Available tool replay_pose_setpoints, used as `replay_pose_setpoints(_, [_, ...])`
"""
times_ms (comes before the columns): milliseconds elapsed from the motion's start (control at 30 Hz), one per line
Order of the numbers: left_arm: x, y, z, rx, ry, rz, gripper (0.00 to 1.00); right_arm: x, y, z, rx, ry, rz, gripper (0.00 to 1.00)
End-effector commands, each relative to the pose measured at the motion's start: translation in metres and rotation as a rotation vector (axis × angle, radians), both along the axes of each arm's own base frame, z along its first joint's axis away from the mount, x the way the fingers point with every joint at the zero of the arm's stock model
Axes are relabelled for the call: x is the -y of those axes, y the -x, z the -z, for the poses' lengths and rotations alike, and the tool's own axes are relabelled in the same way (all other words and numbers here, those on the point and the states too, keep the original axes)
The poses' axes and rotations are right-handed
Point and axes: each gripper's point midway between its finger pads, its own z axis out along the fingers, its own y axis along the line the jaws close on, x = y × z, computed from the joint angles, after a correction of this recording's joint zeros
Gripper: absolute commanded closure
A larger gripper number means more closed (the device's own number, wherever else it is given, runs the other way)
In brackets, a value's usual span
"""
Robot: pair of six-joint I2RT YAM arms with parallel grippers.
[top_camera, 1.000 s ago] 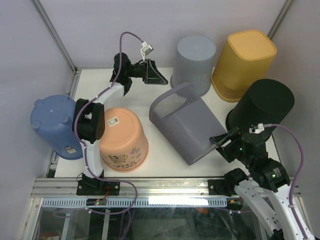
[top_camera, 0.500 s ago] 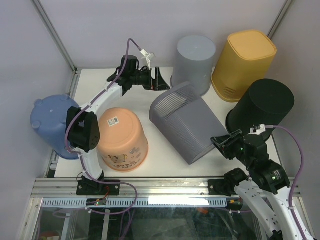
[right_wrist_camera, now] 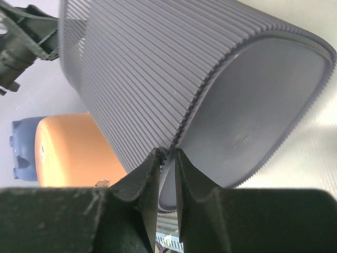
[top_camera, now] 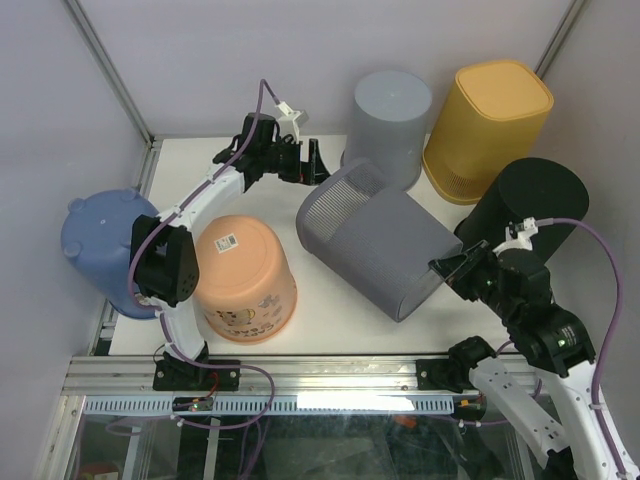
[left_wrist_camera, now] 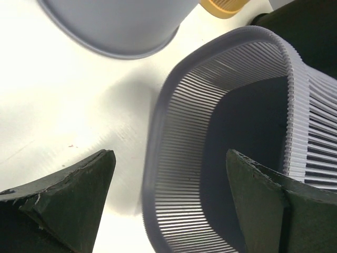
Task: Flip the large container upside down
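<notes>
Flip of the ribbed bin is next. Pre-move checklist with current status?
1. Right gripper grip on ribbed grey bin: ok, jaws pinched on its base edge.
2. Left gripper open: ok, jaws wide.
3. Bin's rim between the left jaws: not yet, both fingers still short of it.
4. Bin upside down: not ok, it lies on its side.
5. Swing room: cannot tell; pale grey bin and black bin stand close.

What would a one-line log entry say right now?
ribbed bin on its side | right gripper clamps its base edge | left gripper open just short of rim
</notes>
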Motion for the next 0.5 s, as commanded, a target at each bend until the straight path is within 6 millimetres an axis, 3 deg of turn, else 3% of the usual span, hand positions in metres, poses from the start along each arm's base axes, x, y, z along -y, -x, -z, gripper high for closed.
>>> replay_pose_setpoints(0, [0.011, 0.011, 0.006, 0.0, -0.023, 0.052, 0.1, -0.024, -0.02, -0.092, 0.322, -0.059, -0.134, 0.83])
replay_pose_setpoints(233, [0.01, 0.011, 0.006, 0.007, -0.042, 0.032, 0.07, -0.036, -0.032, -0.143, 0.473, -0.072, -0.182, 0.84])
replay_pose_setpoints(467, [0.002, 0.001, 0.001, 0.02, -0.081, -0.041, 0.01, -0.057, -0.058, -0.184, 0.609, -0.09, -0.236, 0.83])
